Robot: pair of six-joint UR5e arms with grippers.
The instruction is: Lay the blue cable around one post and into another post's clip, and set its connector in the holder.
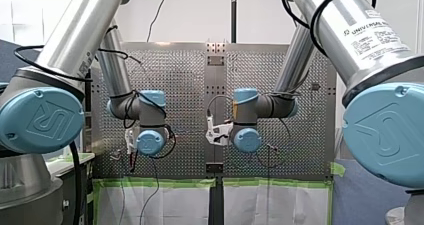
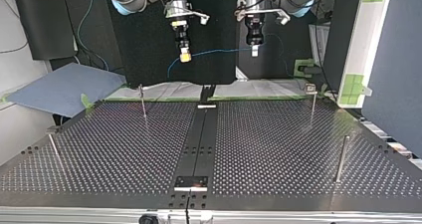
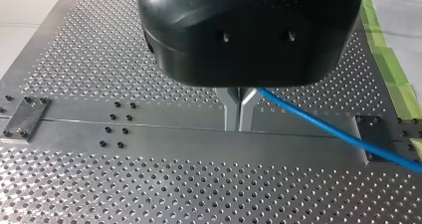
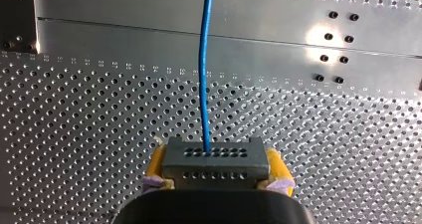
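My right gripper has its yellow-padded fingers closed on the two short ends of a grey rectangular connector block with rows of small holes. The thin blue cable leaves the middle of the block and runs straight ahead over the perforated metal tabletop toward its smooth centre strip.

My left gripper has its narrow metal fingers pressed together with no gap showing. The cable comes out at their side and slants away, so they appear to pinch it. These fingers hang above the smooth centre strip.

In the top view both grippers are raised well clear of the tabletop near its far edge, with the cable strung between them. Four thin metal posts stand on the tabletop, two toward the far edge and two toward the side edges. The cable touches none of them.
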